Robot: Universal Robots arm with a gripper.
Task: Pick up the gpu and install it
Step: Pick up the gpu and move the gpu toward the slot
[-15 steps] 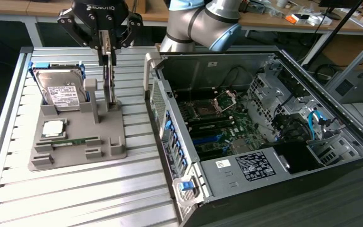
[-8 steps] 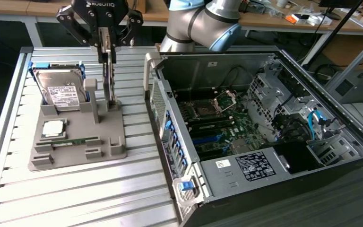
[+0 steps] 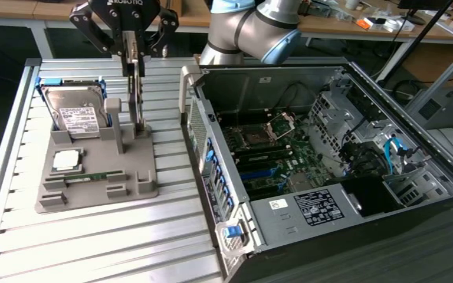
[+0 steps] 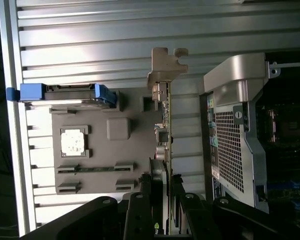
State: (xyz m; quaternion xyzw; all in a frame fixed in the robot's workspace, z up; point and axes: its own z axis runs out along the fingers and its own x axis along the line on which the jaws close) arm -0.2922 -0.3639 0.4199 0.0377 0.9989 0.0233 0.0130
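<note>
Tool (image 3: 132,54) sits partway closed, pinching the upper edge of the gpu (image 3: 139,97), which stands upright in the grey holder (image 3: 92,177) on the table (image 3: 77,247). The card looks thin, stiff, light and probably fragile, so flat board faces suit gripping best.

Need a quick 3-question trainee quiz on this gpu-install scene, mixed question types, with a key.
1. True or false: the gripper is shut on the gpu, which stands on edge.
2. Where is the hard drive? A) inside the open computer case. B) on the grey holder, in a blue caddy. C) lying on the floor.
3. In the exterior view, on which side of the grey holder does the computer case sit?

Key: 1 true. 2 B. 3 the exterior view's right.
</note>
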